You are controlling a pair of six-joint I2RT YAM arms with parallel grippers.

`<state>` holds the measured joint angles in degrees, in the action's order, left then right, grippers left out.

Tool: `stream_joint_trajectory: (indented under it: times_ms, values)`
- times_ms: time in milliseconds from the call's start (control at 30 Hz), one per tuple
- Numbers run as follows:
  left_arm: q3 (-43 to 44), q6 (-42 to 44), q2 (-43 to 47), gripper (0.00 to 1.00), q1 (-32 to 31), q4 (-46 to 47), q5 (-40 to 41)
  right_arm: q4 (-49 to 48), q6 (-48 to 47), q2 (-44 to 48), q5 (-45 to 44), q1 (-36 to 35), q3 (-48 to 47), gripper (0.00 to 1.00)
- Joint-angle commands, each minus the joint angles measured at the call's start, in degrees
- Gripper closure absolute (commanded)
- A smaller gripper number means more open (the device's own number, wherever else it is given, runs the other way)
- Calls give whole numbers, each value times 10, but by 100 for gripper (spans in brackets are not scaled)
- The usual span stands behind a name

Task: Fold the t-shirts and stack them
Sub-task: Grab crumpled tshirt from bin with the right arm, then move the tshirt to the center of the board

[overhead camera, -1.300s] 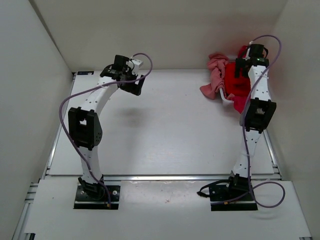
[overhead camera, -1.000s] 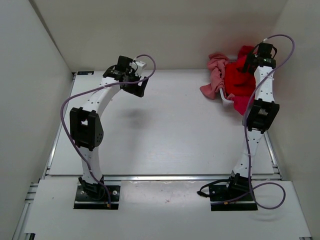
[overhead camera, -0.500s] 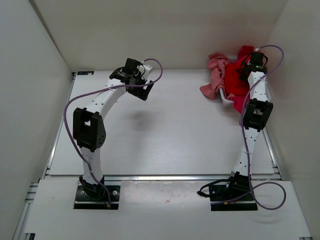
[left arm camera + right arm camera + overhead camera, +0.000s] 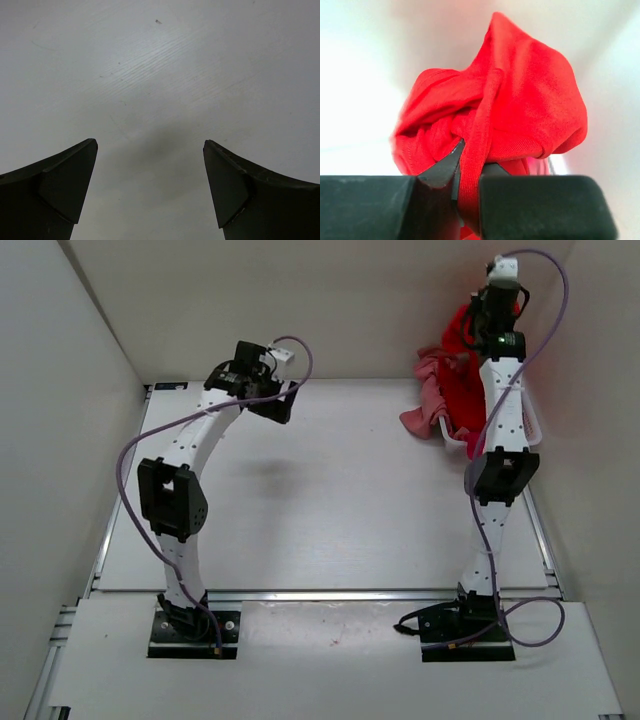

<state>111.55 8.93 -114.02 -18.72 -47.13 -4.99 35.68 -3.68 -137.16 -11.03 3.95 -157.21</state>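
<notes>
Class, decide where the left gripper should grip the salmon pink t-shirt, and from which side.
On the salmon pink t-shirt, grip the loose lower-left flap, coming from the left: it spills clear of the red t-shirt in the right gripper.

t-shirts heaped at table's far right, 1 above in right gripper

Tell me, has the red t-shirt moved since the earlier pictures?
Yes. The red t-shirt, pinched in the right gripper, has risen up against the back wall, above the salmon pink t-shirt, which stayed in place.
</notes>
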Motion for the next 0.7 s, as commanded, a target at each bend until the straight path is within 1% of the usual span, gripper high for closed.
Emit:
stream_joint_trajectory:
  times_ms: [0, 33, 100, 133, 167, 200, 233, 300, 367, 400, 433, 467, 500, 533, 567, 600, 667]
  values:
    - [38, -34, 48, 2, 54, -4, -63, -156, -75, 144, -64, -72, -46, 100]
    - [43, -45, 53, 1, 74, -2, -75, -170, -101, 166, -73, -101, -44, 100]
    - [45, -56, 63, 1, 105, -9, -105, -241, -133, 187, -91, -156, -43, 100]
    - [46, -49, 70, 2, 120, -14, -110, -256, -154, 203, -82, -191, -43, 100]
    - [46, -45, 79, 2, 125, -23, -102, -284, -158, 209, -71, -236, -42, 100]
    - [46, -34, 87, 2, 129, -25, -89, -310, -183, 217, -61, -288, -44, 100]
    - [39, -18, 95, 1, 135, -33, -70, -322, -207, 218, -62, -313, -44, 100]
    - [21, -4, 117, 1, 143, -30, -66, -317, -197, 212, -59, -394, -44, 100]
    - [13, -9, 130, 2, 161, -30, -71, -278, -175, 206, -40, -432, -45, 100]
    - [6, -12, 137, 2, 173, -34, -80, -241, -169, 205, -23, -440, -43, 100]
    - [3, -14, 146, 2, 179, -32, -88, -208, -150, 205, -28, -438, -36, 94]
    - [-4, -14, 150, 1, 187, -31, -92, -193, -110, 206, -34, -432, -27, 86]
    - [-8, -12, 159, 1, 187, -27, -85, -167, -89, 210, -50, -416, 5, 81]
    - [-17, -9, 164, 1, 207, -21, -78, -134, -48, 222, -56, -408, 45, 75]
    - [-26, -1, 174, 2, 217, -15, -68, -119, -4, 235, -42, -384, 92, 73]
    - [-29, 6, 188, 1, 218, -9, -57, -93, 16, 258, -17, -366, 120, 71]
    - [-49, 17, 205, 1, 229, 0, -45, -82, 92, 297, 18, -337, 268, 55]
